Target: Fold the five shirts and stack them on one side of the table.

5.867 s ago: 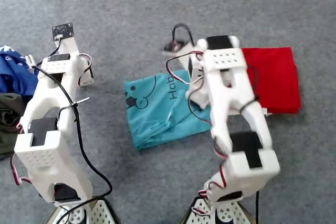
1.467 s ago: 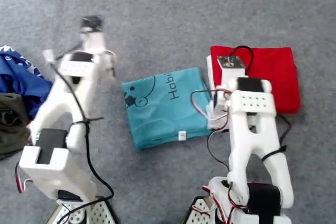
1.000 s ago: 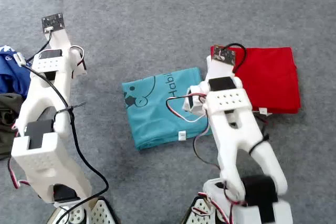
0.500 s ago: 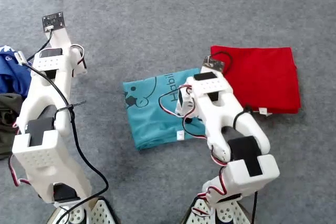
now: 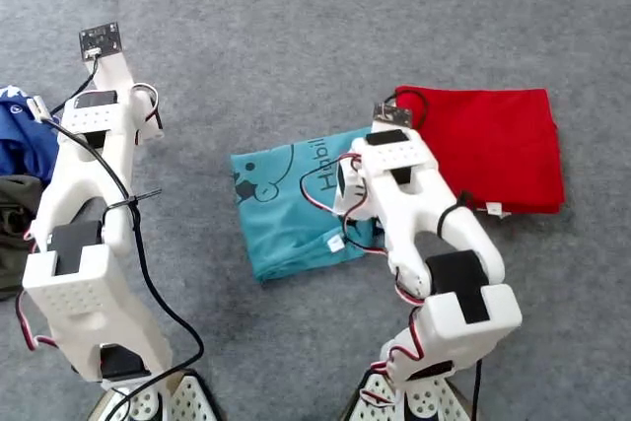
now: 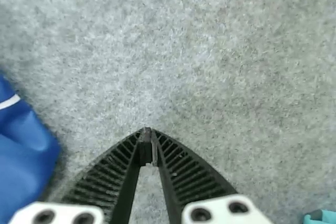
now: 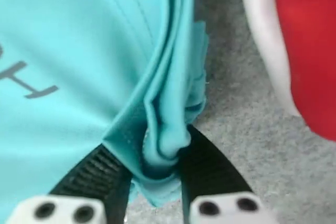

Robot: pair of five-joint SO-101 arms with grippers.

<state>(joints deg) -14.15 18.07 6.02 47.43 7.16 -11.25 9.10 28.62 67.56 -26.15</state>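
Two folded shirts are lying near the middle of the grey table (image 5: 296, 36): the red shirt (image 5: 503, 150) is sitting as a neat rectangle on the right arm's side, and the teal shirt (image 5: 281, 214) is resting just beside it, folded but slightly askew. Well apart, at the table edge by the left arm, a blue shirt (image 5: 20, 145) and a dark olive garment (image 5: 12, 219) are lying in a crumpled heap. The right gripper (image 7: 160, 148) is pinching a bunched fold at the teal shirt's edge nearest the red one, with cloth squeezed between its jaws. The left gripper (image 6: 146, 142) is hanging over bare table with its fingers pressed together on nothing, the blue shirt just beside it. Judging from this, the stacking step is under way, with the teal shirt being gripped for transfer onto the red one. The next move is calling for a lift or drag across the narrow gap without letting the folds spill open, then a release squarely on top
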